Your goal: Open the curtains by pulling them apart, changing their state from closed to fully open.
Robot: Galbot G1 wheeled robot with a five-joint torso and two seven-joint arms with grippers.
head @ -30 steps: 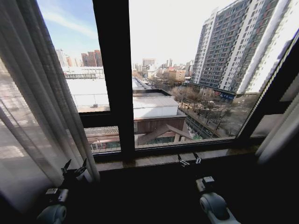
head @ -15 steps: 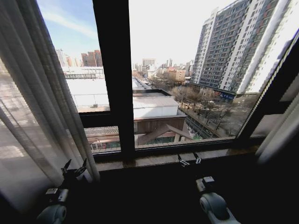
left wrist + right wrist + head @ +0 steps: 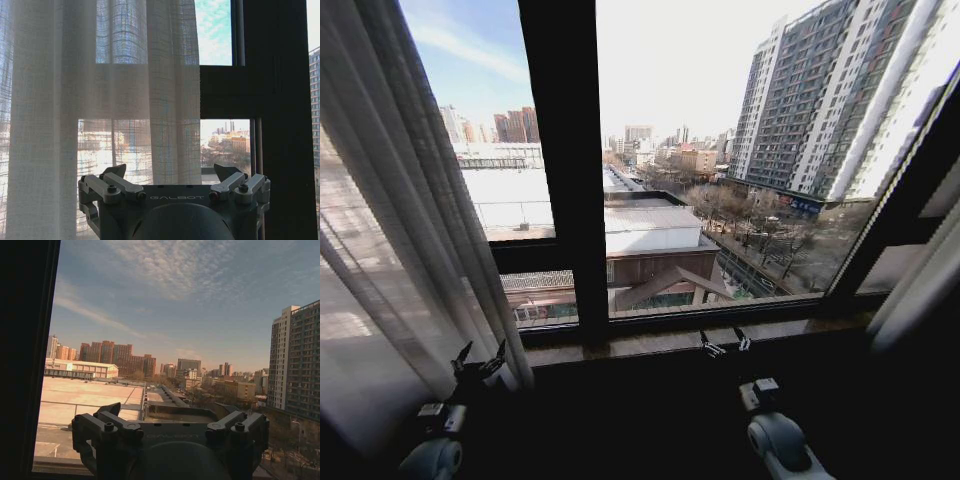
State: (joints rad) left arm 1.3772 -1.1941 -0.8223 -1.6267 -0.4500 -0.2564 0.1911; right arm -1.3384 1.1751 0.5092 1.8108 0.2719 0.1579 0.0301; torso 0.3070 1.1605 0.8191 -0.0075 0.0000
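Sheer white curtains [image 3: 390, 220] hang bunched at the window's far left and far right [image 3: 920, 290], so the opening looks nearly finished. Both the left gripper [image 3: 480, 357] and right gripper [image 3: 724, 343] hover empty, jaws spread, near the sill [image 3: 650, 340]; next comes checking for leftover fabric.

Sheer pleated curtains [image 3: 390, 230] hang gathered at the window's sides.

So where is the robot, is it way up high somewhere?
Probably a room high in a city building: a big window with sheer curtains looks down on rooftops and a tall apartment tower.
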